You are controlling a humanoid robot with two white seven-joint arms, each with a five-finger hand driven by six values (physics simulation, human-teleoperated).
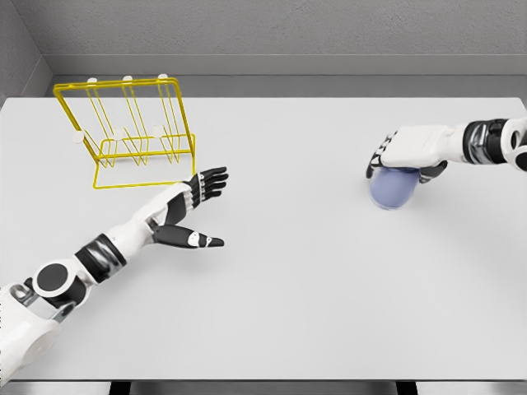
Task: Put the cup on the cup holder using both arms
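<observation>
White surface (280, 313): matte, broad, fills most of the head view; grey wall behind.

Yellow wire holder (128, 132): upright rack with white-tipped pegs, standing at the far left of the surface, well apart from the cup.

Left arm: white with black joints, entering from the lower left. Left hand (193, 210) lies just in front of the holder's base, palm turned inward and down, fingers spread and thumb out, holding nothing.

Right arm: enters from the right edge. Right hand (409, 152) sits over the top of the cup, fingers curled down around its upper sides; it appears to grip the cup, though how firmly cannot be told.

Cup (394, 188): pale blue, translucent, rounded, on the surface at mid-right under the right hand.

Risks, as judged from this layout:
- A top-down grip on a smooth, rounded cup may slip on lifting.
- The cup must cross the middle of the surface to reach the left hand; a poorly aligned handover could drop it.
- The thin wire holder may shift or tip if a hand or the cup knocks it.
</observation>
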